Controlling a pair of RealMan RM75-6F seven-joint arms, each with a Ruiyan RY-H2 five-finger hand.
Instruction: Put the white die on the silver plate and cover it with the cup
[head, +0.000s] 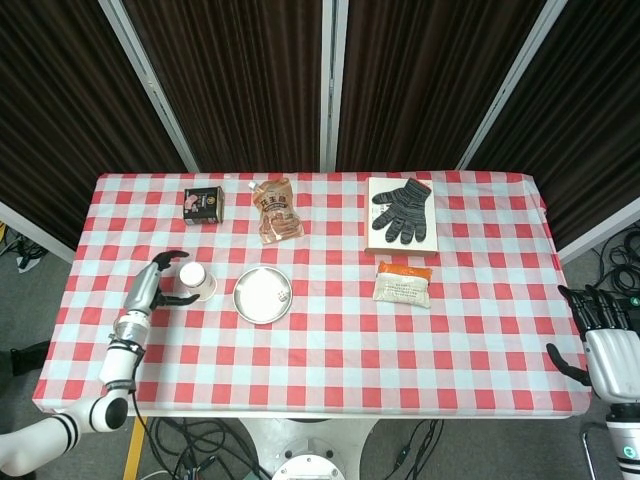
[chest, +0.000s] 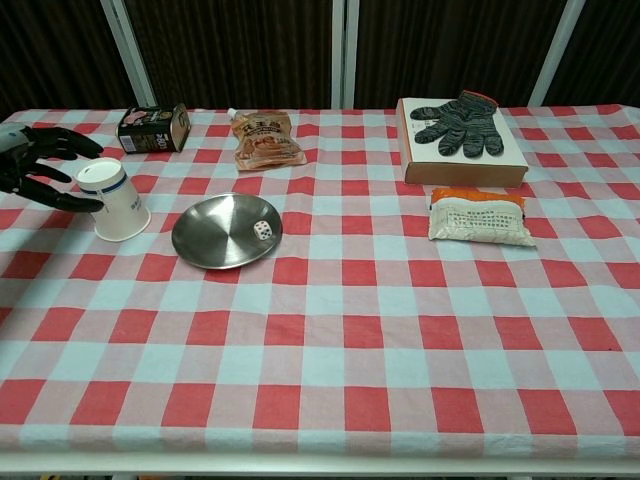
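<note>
1. The white die (chest: 262, 230) already lies in the silver plate (chest: 210, 240), toward its right side, so the step in hand is, I judge, taking up the cup (chest: 112, 200) to cover it.
2. The cup stands on the table (chest: 360, 330) just left of the plate, upside down with its wide mouth on the cloth.
3. The left hand (chest: 35, 165) sits just left of the cup with its fingers (chest: 62, 200) spread around the side; they seem close to touching, but no grip shows and I cannot be sure of contact.
4. To do it well, close evenly round the cup's middle, lift clear of the plate's rim, then lower the mouth squarely over the die so it is not knocked.
5. The right hand (head: 600, 340) hangs off the table's right edge, fingers apart, holding nothing.
6. The table wears a red-and-white checked cloth; further back lie a small dark box (chest: 152, 129), an orange pouch (chest: 265, 138), a dark glove (chest: 458, 118) on a flat box (chest: 470, 165) and a white-and-orange packet (chest: 478, 217).
7. Dark curtains (head: 240, 80) hang behind.
</note>
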